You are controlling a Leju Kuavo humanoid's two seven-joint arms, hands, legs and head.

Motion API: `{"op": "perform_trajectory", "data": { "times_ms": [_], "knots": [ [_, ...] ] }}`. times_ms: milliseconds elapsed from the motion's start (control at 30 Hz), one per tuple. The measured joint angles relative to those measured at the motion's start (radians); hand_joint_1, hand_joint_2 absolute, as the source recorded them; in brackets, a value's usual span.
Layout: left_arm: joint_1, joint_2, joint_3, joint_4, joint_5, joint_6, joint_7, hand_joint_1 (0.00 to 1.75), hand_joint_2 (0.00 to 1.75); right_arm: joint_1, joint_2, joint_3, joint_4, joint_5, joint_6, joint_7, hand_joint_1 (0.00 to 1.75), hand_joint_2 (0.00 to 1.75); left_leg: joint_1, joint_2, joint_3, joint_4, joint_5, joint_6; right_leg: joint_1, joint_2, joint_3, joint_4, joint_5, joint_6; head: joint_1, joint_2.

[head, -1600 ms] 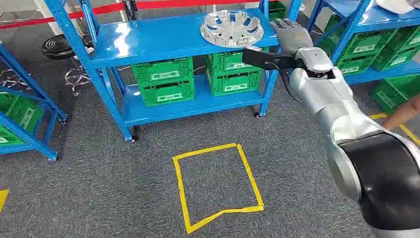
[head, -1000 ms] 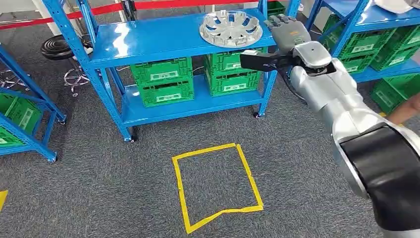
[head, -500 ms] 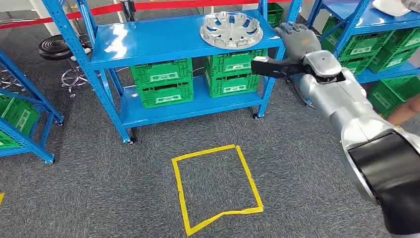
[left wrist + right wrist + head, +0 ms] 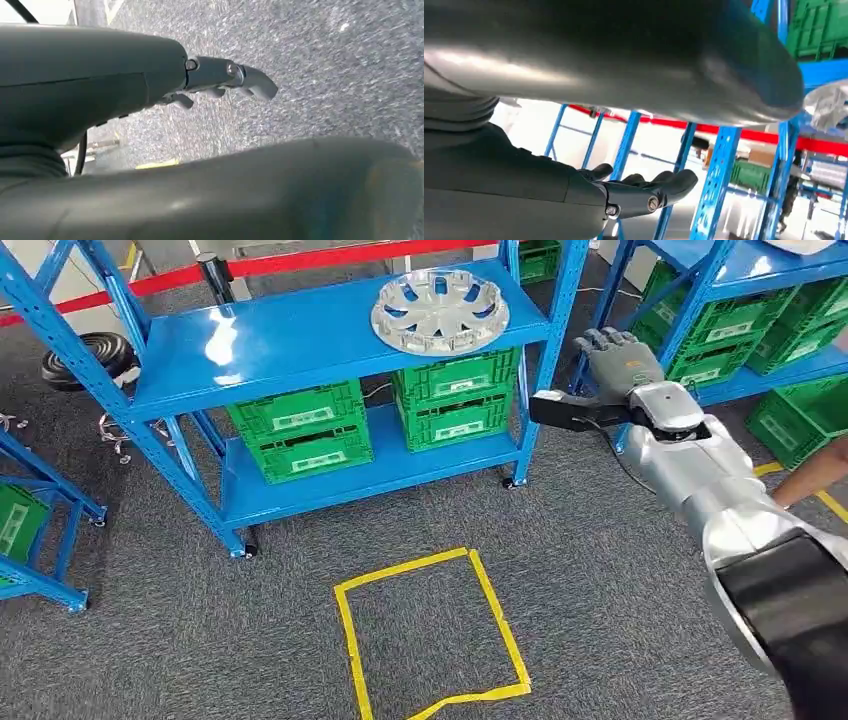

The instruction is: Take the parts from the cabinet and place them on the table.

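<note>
The task looks to be at its very beginning, because the one part that I can see, a silver wheel cover (image 4: pixel 440 311), lies on the top shelf of the blue cabinet (image 4: pixel 290 340), near the right end of it, and nothing holds it. The right hand (image 4: pixel 617 352) is raised beside the right front post of the cabinet, at about the height of this shelf but to the right of it, apart from the wheel cover. Its fingers are spread and it holds nothing; in the right wrist view the fingers (image 4: pixel 644 187) reach out flat with only air in front of them. The left hand (image 4: pixel 225 82) hangs over the grey carpet, its fingers lightly bent and empty. What is left, in my judgement, is nearly everything: to bring the right hand over the shelf, to grip the cover, to lift it and to carry it to a table, which I cannot find in these pictures. The wheel cover is round and shallow like a dish, it lies with the hollow side up, and it has radial ribs and openings around a central hub. The metal-coloured surface is shiny, so I suppose that it is light but a little slippery at the thin rim. At the far right edge a person's arm (image 4: pixel 815 472) is near the robot.
</note>
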Motion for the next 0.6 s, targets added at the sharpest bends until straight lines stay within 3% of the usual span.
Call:
{"op": "perform_trajectory", "data": {
  "times_ms": [33,67,100,133,167,200,233,267,333,367,400,467,500,533,567,600],
  "knots": [
    [0.002,0.0,0.0,0.0,-0.002,0.0,0.0,0.0,0.0,0.002,-0.003,0.003,-0.002,-0.001,0.0,0.0,0.0,0.0,-0.001,0.0,-0.015,-0.035,-0.015,0.008,0.0,0.002,0.027,-0.002,-0.019,0.0,-0.001,0.0],
    [0.002,0.0,0.0,0.0,-0.002,0.0,0.0,0.0,0.0,0.002,-0.005,0.006,-0.003,-0.002,0.003,0.0,0.0,0.0,-0.003,0.0,-0.023,-0.087,0.012,0.016,0.0,0.002,0.055,-0.005,-0.038,0.003,-0.001,0.0],
    [0.004,0.0,0.0,0.0,-0.003,0.0,0.002,0.0,0.0,0.002,-0.005,0.01,-0.003,-0.002,0.007,0.001,0.0,0.0,-0.008,-0.001,-0.025,-0.156,0.106,0.024,0.001,0.001,0.084,-0.007,-0.059,0.006,-0.001,0.0],
    [0.012,0.0,0.0,0.002,-0.004,0.0,0.005,0.0,0.0,0.008,-0.005,0.016,-0.002,-0.003,0.016,0.003,0.0,0.0,-0.014,-0.001,-0.023,-0.251,0.316,0.036,0.001,0.0,0.1,-0.015,-0.083,0.009,-0.001,0.0],
    [0.015,0.0,0.0,0.003,-0.004,0.0,0.006,0.0,0.0,0.008,-0.002,0.021,-0.002,-0.003,0.022,0.003,0.0,0.0,-0.02,-0.002,-0.04,-0.307,0.368,0.036,0.007,0.009,0.128,-0.005,-0.102,0.015,-0.004,0.0],
    [0.017,0.0,0.0,0.003,-0.005,0.0,0.006,0.0,0.0,0.008,0.0,0.025,-0.004,-0.003,0.033,0.003,0.0,0.0,-0.019,-0.009,-0.019,-0.283,0.373,0.039,0.012,0.014,0.139,-0.014,-0.124,0.021,-0.005,0.0],
    [0.016,0.001,0.0,0.003,-0.005,0.0,0.012,0.0,0.0,0.007,0.002,0.028,-0.015,-0.004,0.036,0.004,0.0,0.0,-0.019,-0.013,-0.009,-0.28,0.365,0.04,0.014,0.02,0.175,-0.005,-0.126,0.026,-0.003,0.0],
    [0.011,-0.002,0.0,0.002,-0.005,0.0,0.011,0.0,0.0,-0.01,0.002,0.03,-0.019,-0.007,0.038,0.007,0.0,0.0,-0.018,-0.011,0.003,-0.276,0.345,0.046,0.011,0.022,0.145,0.05,-0.089,0.029,-0.001,0.0],
    [-0.003,-0.005,-0.001,0.002,-0.005,0.0,0.01,0.0,0.0,-0.041,0.004,0.033,-0.024,-0.009,0.042,0.014,0.0,0.0,-0.014,-0.01,0.049,-0.279,0.313,0.06,0.004,0.011,0.032,0.245,0.001,0.037,-0.005,-0.001],
    [-0.005,-0.005,-0.001,0.002,-0.005,0.0,0.01,0.0,0.0,-0.047,0.006,0.037,-0.023,-0.01,0.044,0.015,0.0,0.0,-0.014,-0.011,0.073,-0.282,0.292,0.066,0.005,0.004,-0.028,0.314,0.001,0.042,-0.007,0.0],
    [-0.008,-0.005,-0.001,0.001,-0.005,0.0,0.01,0.0,0.0,-0.051,0.006,0.04,-0.023,-0.013,0.044,0.011,0.0,0.0,-0.013,-0.014,0.096,-0.285,0.275,0.067,0.005,0.002,-0.078,0.351,-0.033,0.047,-0.003,0.0],
    [-0.01,-0.006,-0.001,0.001,-0.007,0.0,0.01,0.0,0.0,-0.051,0.012,0.046,-0.023,-0.019,0.044,-0.001,0.0,0.0,-0.012,-0.022,0.147,-0.291,0.235,0.068,0.003,0.0,-0.162,0.358,-0.151,0.052,-0.003,0.0],
    [-0.008,-0.007,-0.001,0.001,-0.008,0.0,0.012,0.0,0.0,-0.052,0.018,0.049,-0.023,-0.021,0.044,-0.005,0.0,0.0,-0.012,-0.026,0.173,-0.292,0.214,0.066,0.003,0.0,-0.195,0.341,-0.197,0.053,-0.002,0.0],
    [-0.006,-0.008,-0.001,0.002,-0.008,0.0,0.013,0.0,0.0,-0.053,0.027,0.054,-0.024,-0.023,0.044,-0.009,0.0,0.0,-0.012,-0.027,0.201,-0.292,0.19,0.063,0.003,-0.001,-0.22,0.304,-0.216,0.052,-0.002,0.0],
    [-0.005,-0.011,-0.001,0.002,-0.009,0.0,0.013,0.0,0.0,-0.052,0.037,0.058,-0.023,-0.026,0.042,-0.011,0.0,0.0,-0.012,-0.028,0.231,-0.293,0.166,0.061,0.003,-0.002,-0.238,0.247,-0.19,0.05,0.0,0.0],
    [-0.005,-0.013,-0.001,0.002,-0.01,0.0,0.013,0.0,0.0,-0.049,0.045,0.065,-0.024,-0.028,0.04,-0.011,0.0,0.0,-0.012,-0.028,0.26,-0.293,0.142,0.059,0.003,-0.004,-0.248,0.177,-0.105,0.047,0.0,0.0]
  ]
}}
